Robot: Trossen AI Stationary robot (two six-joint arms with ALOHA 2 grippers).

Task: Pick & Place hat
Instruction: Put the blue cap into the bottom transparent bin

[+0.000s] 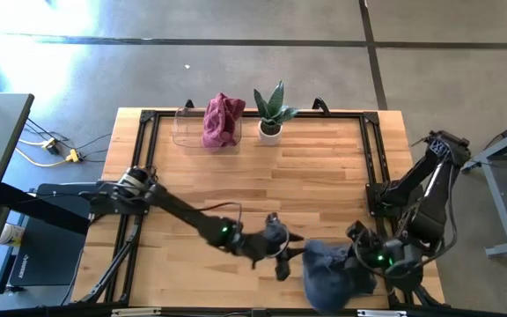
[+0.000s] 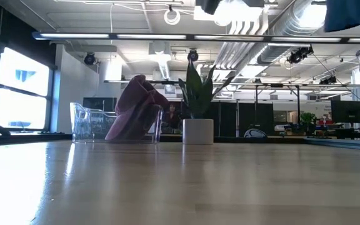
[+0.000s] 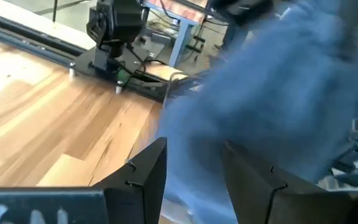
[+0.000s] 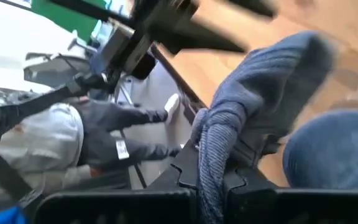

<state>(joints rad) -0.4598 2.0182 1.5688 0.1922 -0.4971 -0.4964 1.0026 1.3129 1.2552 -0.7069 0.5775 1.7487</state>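
The blue knit hat [image 1: 337, 271] hangs over the counter's [image 1: 324, 176] front edge near its right corner, its ribbed brim pinched in the closed fingers of your right gripper [image 4: 211, 180]. Your left gripper [image 3: 194, 180] sits just beside it, fingers parted with blue fabric between them. Let them close on a good fold before the right lets go. Along the back edge stand a clear bin [image 1: 194, 128], a maroon cloth [image 1: 222, 120] and a potted plant [image 1: 271, 113], well apart from your work.

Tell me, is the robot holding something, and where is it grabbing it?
Yes. The right gripper is shut on the blue hat, pinching a fold of its ribbed edge. The left gripper has open jaws beside the hat and holds nothing.
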